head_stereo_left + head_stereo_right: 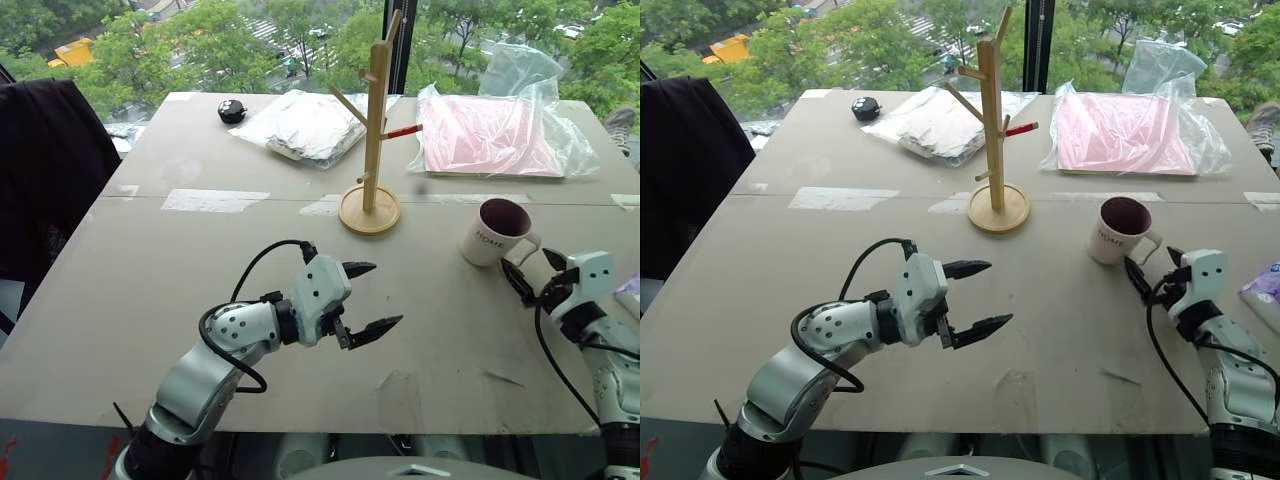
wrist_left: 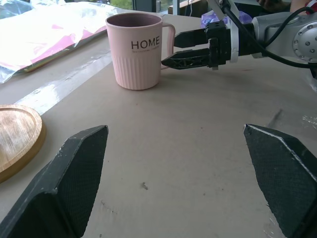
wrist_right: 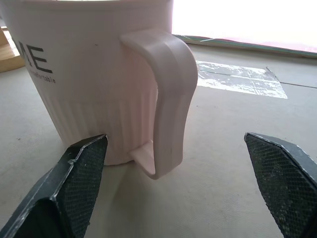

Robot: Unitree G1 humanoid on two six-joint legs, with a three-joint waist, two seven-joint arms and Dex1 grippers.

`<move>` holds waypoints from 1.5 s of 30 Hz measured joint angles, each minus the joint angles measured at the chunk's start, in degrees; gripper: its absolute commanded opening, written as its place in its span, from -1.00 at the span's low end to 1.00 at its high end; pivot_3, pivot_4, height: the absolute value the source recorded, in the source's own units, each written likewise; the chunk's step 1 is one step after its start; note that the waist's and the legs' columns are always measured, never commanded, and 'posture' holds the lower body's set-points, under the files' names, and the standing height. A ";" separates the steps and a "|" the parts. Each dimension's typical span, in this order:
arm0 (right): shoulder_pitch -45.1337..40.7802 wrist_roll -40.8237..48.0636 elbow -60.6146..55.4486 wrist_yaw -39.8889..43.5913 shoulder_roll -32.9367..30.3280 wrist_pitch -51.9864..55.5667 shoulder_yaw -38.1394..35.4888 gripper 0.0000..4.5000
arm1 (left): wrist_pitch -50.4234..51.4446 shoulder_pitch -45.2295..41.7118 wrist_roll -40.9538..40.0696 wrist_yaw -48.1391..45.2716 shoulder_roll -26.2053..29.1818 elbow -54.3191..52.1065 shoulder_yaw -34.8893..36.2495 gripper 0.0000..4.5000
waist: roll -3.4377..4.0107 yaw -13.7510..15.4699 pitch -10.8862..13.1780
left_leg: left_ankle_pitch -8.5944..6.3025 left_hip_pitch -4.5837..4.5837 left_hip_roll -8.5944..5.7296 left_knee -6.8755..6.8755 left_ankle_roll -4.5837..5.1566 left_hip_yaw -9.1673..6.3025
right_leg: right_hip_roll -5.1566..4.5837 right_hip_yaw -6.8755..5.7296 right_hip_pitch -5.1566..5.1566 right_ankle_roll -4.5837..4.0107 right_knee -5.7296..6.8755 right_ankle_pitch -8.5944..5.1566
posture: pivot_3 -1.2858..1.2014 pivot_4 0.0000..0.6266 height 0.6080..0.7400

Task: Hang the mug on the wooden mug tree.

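The mug point(image 1: 495, 232), white with a dark maroon inside and "HOME" on its side, stands upright on the table's right part, its loop handle point(image 3: 166, 99) turned toward my right gripper. My right gripper point(image 1: 525, 260) is open just to the right and in front of the mug, and in the right wrist view the handle stands between its spread fingers point(image 3: 79, 178) without touching them. The wooden mug tree point(image 1: 372, 130) rises from its round base point(image 1: 369, 210) at the table's middle, one peg tipped red point(image 1: 404, 131). My left gripper point(image 1: 385, 295) hovers open and empty over the near middle of the table, pointing at the mug.
At the far edge of the brown table point(image 1: 150, 270) lie a pink sheet in clear plastic point(image 1: 490, 135), a pale bagged package point(image 1: 300, 125) and a small black object point(image 1: 232, 111). A dark cloth point(image 1: 45, 170) hangs at the left. A purple item point(image 1: 630, 295) sits at the right edge.
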 measured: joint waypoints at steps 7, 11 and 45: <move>-2.55 -0.65 3.74 1.13 0.00 -2.37 0.48 0.22 | -0.87 -0.91 -0.01 -1.50 0.68 0.23 0.07 1.00 | 0.00 -0.01 0.00 | 0.00 0.00 -0.01 0.02 0.00 0.03 | 0.00 0.03 0.00 0.00 0.00 0.00 | 0.03 -0.52 1.00; -3.22 -1.33 5.75 1.98 0.01 -3.39 1.42 -0.60 | -1.37 -1.07 0.04 -1.62 0.71 0.32 0.11 1.00 | 0.01 0.00 0.01 | 0.00 -0.01 0.00 0.02 0.00 0.02 | 0.01 0.03 0.00 0.00 0.00 0.00 | 0.03 -0.52 1.00; -69.56 -18.15 40.58 37.95 -9.84 -19.21 28.46 -0.99 | -24.10 5.30 2.96 20.43 -25.47 3.92 5.50 1.00 | 0.05 -1.03 0.38 | 0.01 -0.18 -0.01 0.07 -0.01 -0.01 | -0.22 -0.18 -0.05 0.10 -0.16 0.19 | 0.03 -0.52 1.00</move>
